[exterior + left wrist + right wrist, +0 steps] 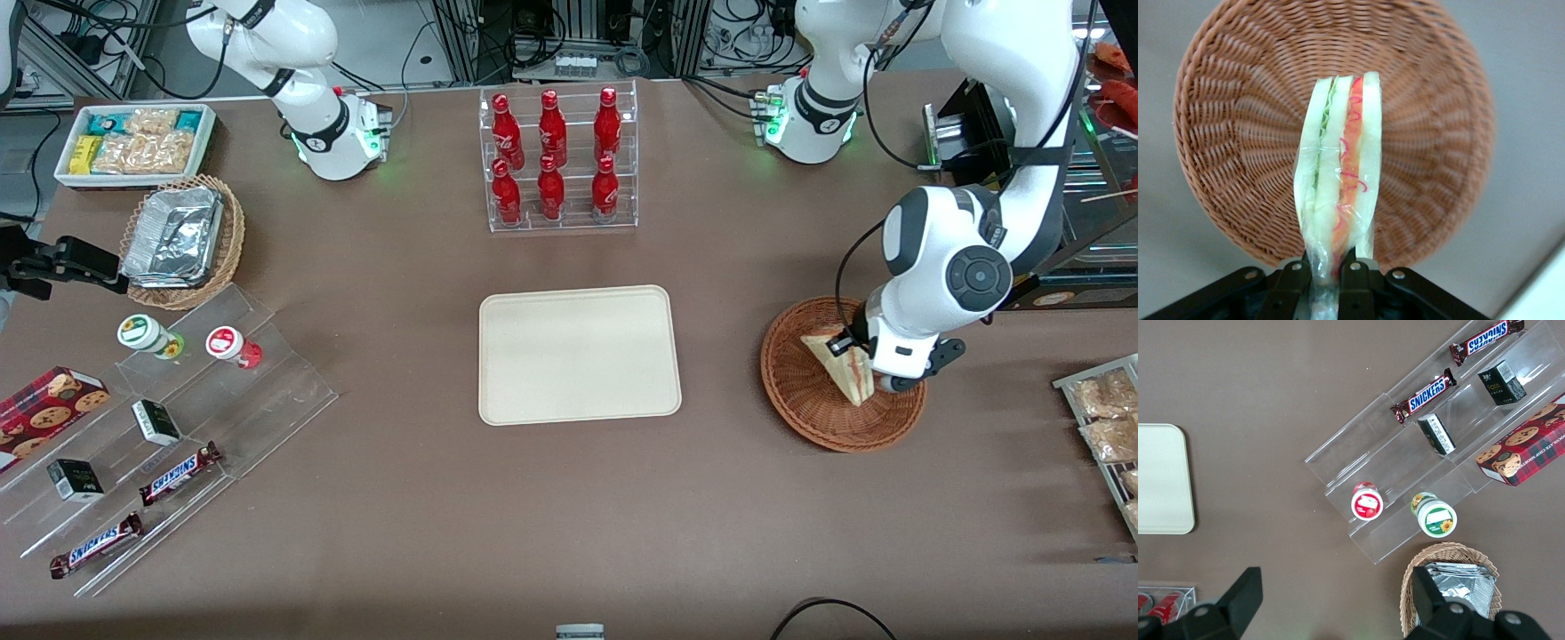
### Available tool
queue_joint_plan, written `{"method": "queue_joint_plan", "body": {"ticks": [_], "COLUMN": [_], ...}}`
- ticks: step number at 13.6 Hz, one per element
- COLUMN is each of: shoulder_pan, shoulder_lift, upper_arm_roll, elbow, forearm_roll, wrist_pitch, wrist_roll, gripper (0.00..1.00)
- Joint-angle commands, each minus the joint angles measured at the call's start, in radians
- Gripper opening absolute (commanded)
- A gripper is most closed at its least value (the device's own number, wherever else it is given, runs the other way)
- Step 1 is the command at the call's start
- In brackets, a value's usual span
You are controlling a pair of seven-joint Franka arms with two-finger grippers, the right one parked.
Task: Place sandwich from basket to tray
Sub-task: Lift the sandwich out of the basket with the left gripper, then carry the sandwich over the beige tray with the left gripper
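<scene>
The sandwich point(838, 364) is a plastic-wrapped wedge of pale bread with green and red-orange filling. My left gripper point(867, 369) is shut on its end, over the reddish-brown wicker basket point(805, 391) at the working arm's end of the table. In the left wrist view the fingers point(1355, 280) pinch the wrapper at the sandwich's end point(1338, 193), and the sandwich stands edge-up above the basket point(1238, 133). The cream-beige tray point(578, 354) lies flat in the middle of the table, apart from the basket, with nothing on it. A corner of the tray also shows in the right wrist view point(1161, 480).
A clear rack of red bottles point(558, 160) stands farther from the camera than the tray. A tan wicker basket with foil containers point(182, 238), a white bin of snacks point(133, 142) and clear steps with snack items point(160, 436) lie toward the parked arm's end. A rack of packets point(1107, 427) lies near the basket.
</scene>
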State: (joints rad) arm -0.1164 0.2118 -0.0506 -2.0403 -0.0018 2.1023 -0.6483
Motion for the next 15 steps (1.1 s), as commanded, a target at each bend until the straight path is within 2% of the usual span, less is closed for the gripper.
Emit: {"method": "queue_joint_plan", "body": {"ticks": [1,4,8,11,15], "shoulder_pan": [-0.106,-0.222,-0.373,-0.431,-0.538], "shoulder_lift": [0.004,0.044,0.182,0.279,0.406], "upper_arm_roll": [0.006,0.006,0.006,-0.024,-0.026], "elbow": [0.084,0.146,0.287,0.391,0.538], "forearm_roll": [0.006,-0.007,-0.012,-0.087,-0.076], "wrist_pitch": [-0.070,-0.070,-0.087,-0.085,-0.102], "wrist_roll": [0.003,0.004,0.006,-0.010,-0.074], "gripper": [0.00,0.00,0.00,0.00,0.00]}}
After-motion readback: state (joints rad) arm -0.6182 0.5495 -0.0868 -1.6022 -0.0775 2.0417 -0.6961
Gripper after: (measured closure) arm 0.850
